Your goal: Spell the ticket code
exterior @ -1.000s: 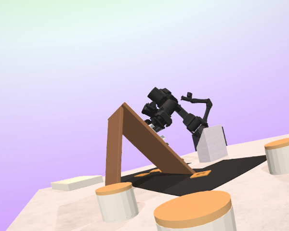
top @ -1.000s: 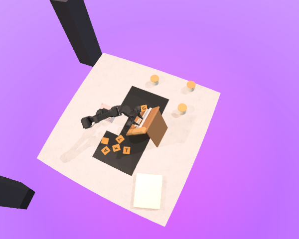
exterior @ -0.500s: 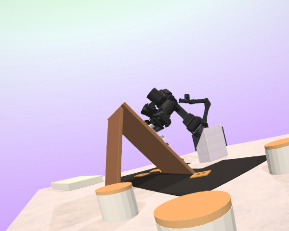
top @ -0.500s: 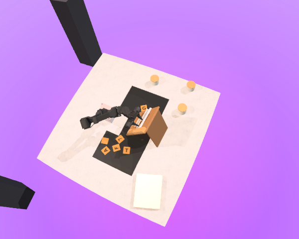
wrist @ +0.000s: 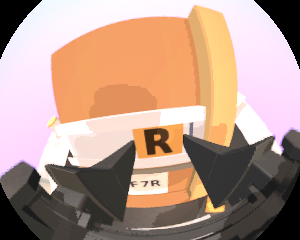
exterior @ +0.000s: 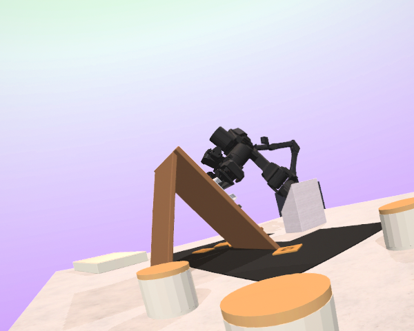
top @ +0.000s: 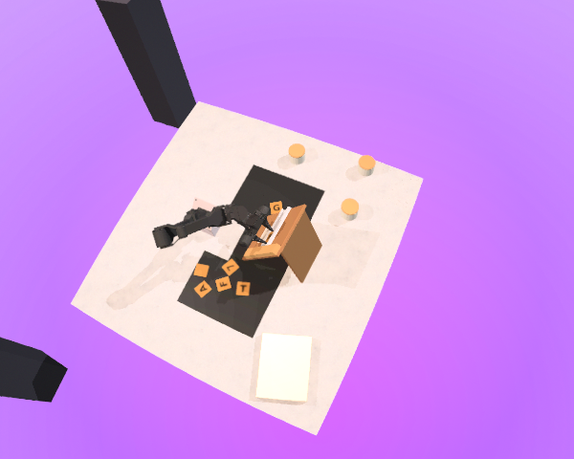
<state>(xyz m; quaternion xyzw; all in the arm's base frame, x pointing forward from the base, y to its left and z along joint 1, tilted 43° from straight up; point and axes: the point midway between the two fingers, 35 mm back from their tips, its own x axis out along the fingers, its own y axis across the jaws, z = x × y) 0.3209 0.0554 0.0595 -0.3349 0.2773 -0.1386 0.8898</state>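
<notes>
Gripping the R tile (wrist: 158,140), the gripper (wrist: 162,163) overhangs a pale counter (top: 143,207) — purple surroundings.

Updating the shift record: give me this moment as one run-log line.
gripper: shut on R tile | R tile: in white rail on board | ticket: reads F7R | loose: G tile

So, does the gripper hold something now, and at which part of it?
Yes. The gripper holds the orange R tile by its left and right edges, one finger on each side, against the white rail.
</notes>
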